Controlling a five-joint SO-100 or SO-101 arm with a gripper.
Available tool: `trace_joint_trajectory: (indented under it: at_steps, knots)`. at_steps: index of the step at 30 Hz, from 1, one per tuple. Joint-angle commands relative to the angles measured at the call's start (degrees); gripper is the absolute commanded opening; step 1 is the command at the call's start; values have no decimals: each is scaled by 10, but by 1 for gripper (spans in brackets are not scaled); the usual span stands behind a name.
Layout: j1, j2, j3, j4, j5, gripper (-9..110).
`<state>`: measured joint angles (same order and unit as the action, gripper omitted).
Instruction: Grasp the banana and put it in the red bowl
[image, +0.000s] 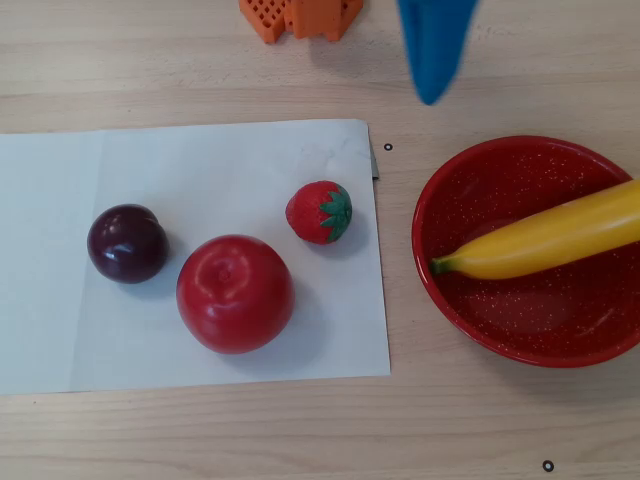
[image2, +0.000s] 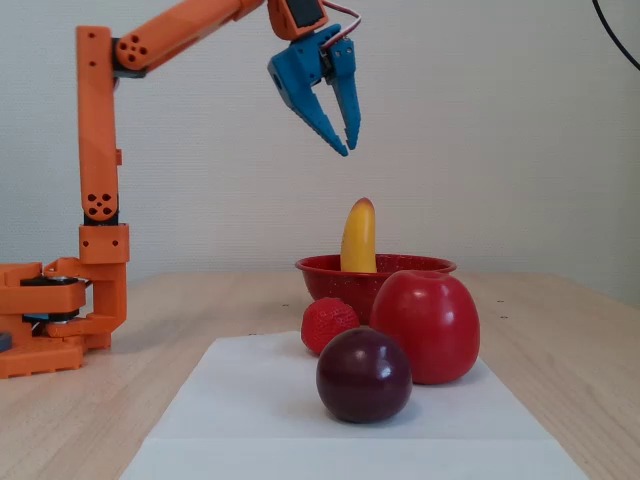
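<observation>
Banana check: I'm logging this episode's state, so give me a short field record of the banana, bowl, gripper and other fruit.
banana: lying in the red bowl, one end past the rim
gripper: raised above the bowl, holding nothing, fingers slightly parted
paper sheet: left of the bowl in the overhead view
on paper: apple, plum, strawberry
task state: looks placed
</observation>
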<state>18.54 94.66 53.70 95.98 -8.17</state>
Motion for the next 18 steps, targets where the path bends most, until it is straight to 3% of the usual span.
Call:
trace_joint_trajectory:
  at_steps: [1, 18]
  knots:
    - [-26, 107, 22, -42, 18, 0]
    - [-148, 497, 608, -317, 55, 0]
